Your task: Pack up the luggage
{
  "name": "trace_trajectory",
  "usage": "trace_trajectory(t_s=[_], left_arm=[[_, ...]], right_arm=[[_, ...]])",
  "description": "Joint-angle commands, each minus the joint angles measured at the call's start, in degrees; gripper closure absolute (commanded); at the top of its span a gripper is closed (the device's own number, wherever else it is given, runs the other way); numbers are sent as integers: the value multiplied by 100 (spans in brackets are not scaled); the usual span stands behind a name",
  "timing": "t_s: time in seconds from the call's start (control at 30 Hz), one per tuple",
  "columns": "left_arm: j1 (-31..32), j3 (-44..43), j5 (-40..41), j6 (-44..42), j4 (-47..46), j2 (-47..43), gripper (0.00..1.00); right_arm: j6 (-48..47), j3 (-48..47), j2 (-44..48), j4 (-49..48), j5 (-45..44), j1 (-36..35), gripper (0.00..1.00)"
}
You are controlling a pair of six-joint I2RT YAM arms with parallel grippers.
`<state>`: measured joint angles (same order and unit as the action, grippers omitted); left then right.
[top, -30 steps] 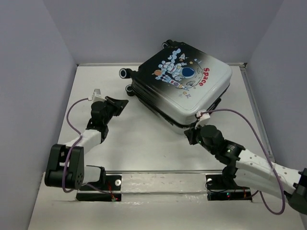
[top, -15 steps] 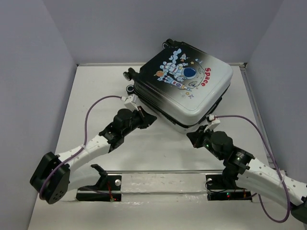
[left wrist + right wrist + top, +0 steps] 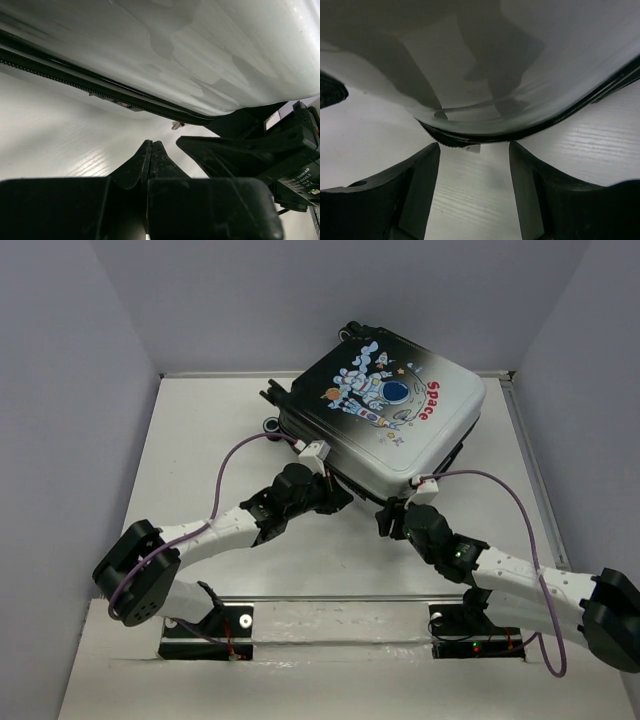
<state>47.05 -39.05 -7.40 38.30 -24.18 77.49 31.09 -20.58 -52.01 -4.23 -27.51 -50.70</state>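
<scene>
While the luggage (image 3: pixel 385 415) is lying shut on the worktop (image 3: pixel 190 480), both arms are meeting at its near corner. The step in hand is probably working the zip there, to open the case for packing.

The right end effector (image 3: pixel 474 152) is standing wide, its fingers straddling the small pale zip tab (image 3: pixel 473 148) that is hanging just under the corner's black zip seam (image 3: pixel 445 137). It is gripping nothing yet. To do this well, it should be easing forward until the tab is sitting squarely between the pads, closing firmly, then drawing along the seam rather than away from the shell, since so small a tab is likely to be slipping out.

The left end effector (image 3: pixel 152 149) is pinched narrow, holding nothing, just beside the same corner on its left. That is a good place for bracing the shell against sliding.

The shell is looking glossy and hard, fading from black to silver toward the near corner. It is carrying an astronaut cartoon and red "Space" lettering, with black wheels showing at its far-left end.
</scene>
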Motion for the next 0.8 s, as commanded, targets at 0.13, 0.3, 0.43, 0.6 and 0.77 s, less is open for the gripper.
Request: trace_trajectory(t_s=[0.13,0.3,0.43,0.6,0.77], left_arm=[[15,-402,194,-341,-341,143,94],[24,-586,309,-350,-411,354,94],[-2,-788,423,-385,-420,573,94],[-29,-1096,406,-368,-447,828,94],[-20,-1465,196,-341,-473,1135,94]], right_arm=[[-42,150,-749,-2230,-1564,-37,49],[81,239,-1231,-3196,-1802,-37,58],[204,238,-1426,-3671,-1960,-37,80],[-32,519,-1146,-4252,-1873,-37,93],[-78,827,-181,-3675,-1294,-37,93]])
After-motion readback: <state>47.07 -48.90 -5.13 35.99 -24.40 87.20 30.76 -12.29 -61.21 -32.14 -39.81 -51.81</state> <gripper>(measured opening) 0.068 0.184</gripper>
